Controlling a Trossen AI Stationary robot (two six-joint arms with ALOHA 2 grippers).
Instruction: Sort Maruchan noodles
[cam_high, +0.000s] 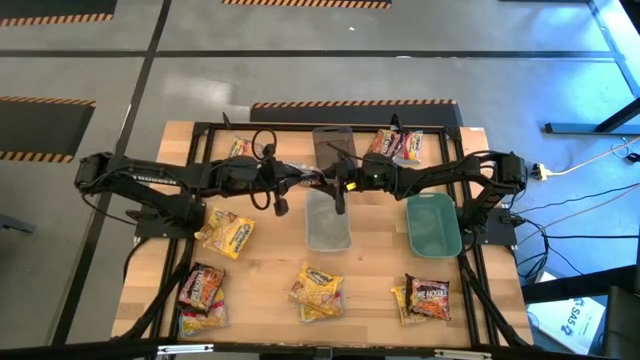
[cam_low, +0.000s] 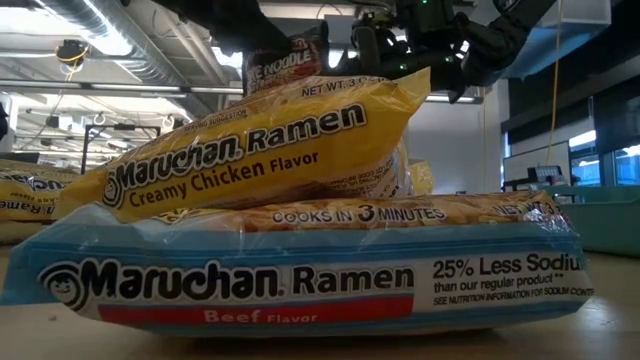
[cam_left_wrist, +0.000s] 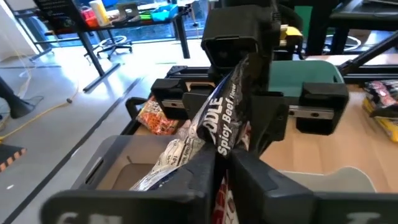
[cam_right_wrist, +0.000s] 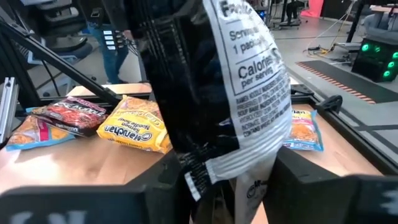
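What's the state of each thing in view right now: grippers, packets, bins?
left gripper: shut on the Spicy Beef packet.
right gripper: at the same packet's other end.
Spicy Beef packet: held in the air, off the table.
teal bin: looks empty.
clear bin: looks empty.
Creamy Chicken packet: lying tilted on the Beef packet.
Beef packet: flat on the table.

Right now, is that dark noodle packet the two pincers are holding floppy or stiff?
Probably a bit of both. The Spicy Beef packet has a wrapper that crinkles and bends between the left pincer and the right pincer, so its edges look floppy. It seems light, yet the noodle block inside may crack.
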